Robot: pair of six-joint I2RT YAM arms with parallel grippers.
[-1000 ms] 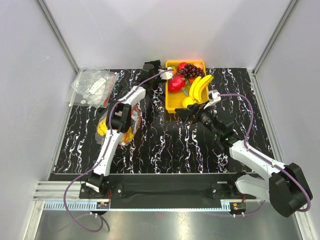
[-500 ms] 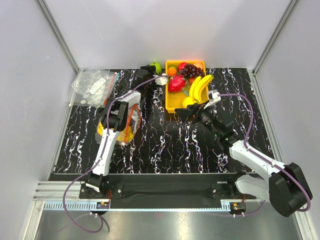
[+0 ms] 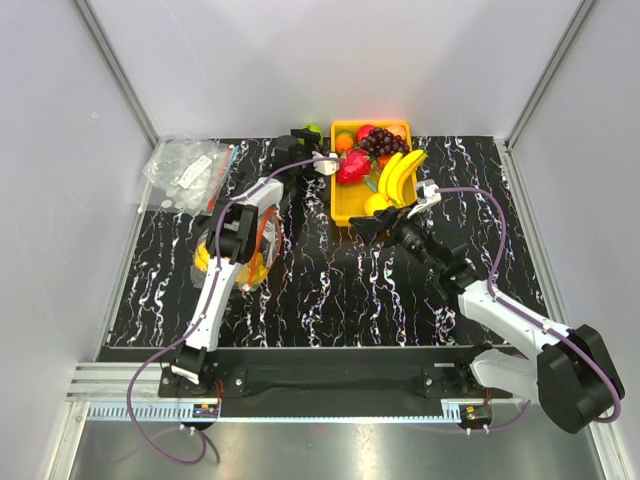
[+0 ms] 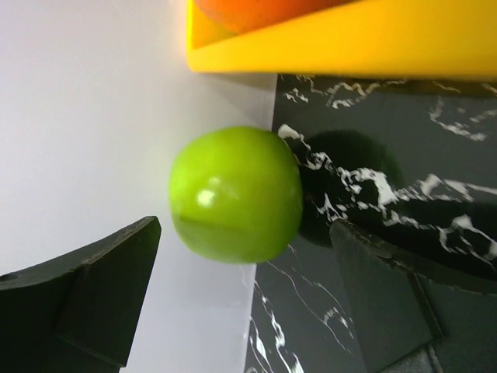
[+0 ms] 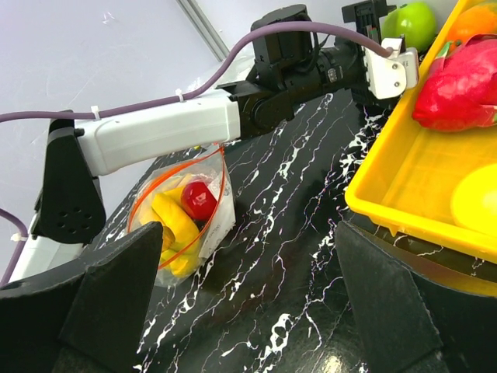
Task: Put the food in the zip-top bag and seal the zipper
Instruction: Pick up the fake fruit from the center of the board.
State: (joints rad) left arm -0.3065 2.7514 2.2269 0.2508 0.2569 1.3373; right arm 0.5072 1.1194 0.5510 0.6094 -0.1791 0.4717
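Note:
The zip-top bag [image 3: 262, 232] lies at the left, mostly under my left arm. In the right wrist view the bag [image 5: 208, 225] is open, its red-orange zipper [image 5: 224, 186] curved round the mouth, with yellow food and a red piece inside. A green apple [image 3: 313, 131] lies on the table at the back wall, left of the yellow tray [image 3: 344, 206]. My left gripper [image 3: 302, 139] is open around the apple [image 4: 235, 194] without touching it. My right gripper [image 3: 368, 226] is open and empty in front of the tray.
The tray holds bananas [image 3: 400, 175], a red fruit [image 3: 352, 166], grapes [image 3: 380, 140] and an orange [image 3: 344, 142]. A pile of clear packets [image 3: 185, 172] lies at the back left. The white back wall stands right behind the apple.
My left gripper has turned a little at the back edge, and the green apple now shows between its fingers. The right arm has not moved.

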